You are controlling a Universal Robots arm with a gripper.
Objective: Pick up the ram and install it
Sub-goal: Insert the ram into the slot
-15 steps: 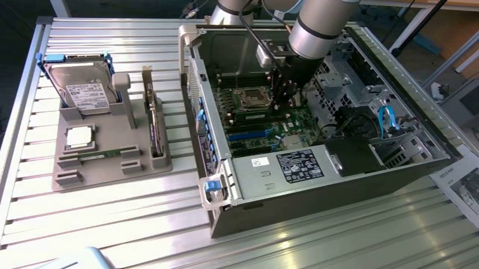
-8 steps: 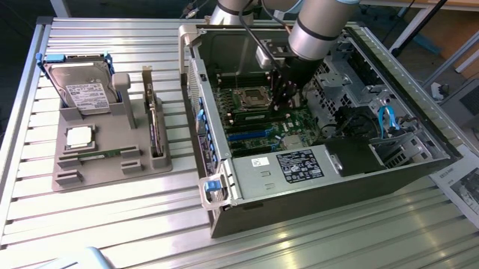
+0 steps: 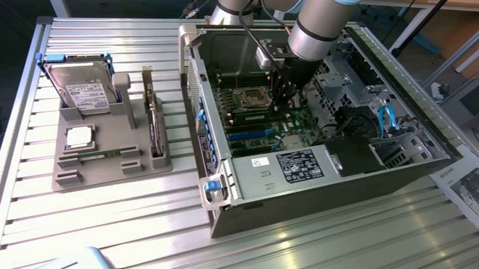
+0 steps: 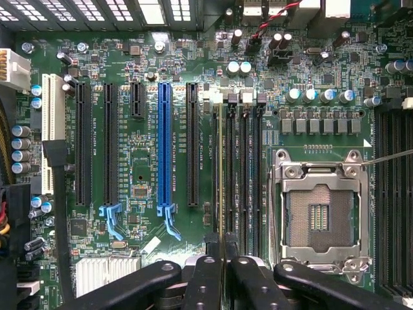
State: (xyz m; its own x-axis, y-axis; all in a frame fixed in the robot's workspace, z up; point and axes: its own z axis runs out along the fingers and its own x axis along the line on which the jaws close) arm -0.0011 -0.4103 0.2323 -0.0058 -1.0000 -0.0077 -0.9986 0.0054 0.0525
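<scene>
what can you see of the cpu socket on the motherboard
The cpu socket is a square silver metal frame lying flat on the green motherboard inside the open computer case. Its middle holds no chip: a dull field of contacts shows, with a small cluster of parts at the centre. Screws sit at the frame's corners, and what looks like a thin wire lever juts from one side. Black memory slots run alongside it. Nothing rests on it.
</scene>
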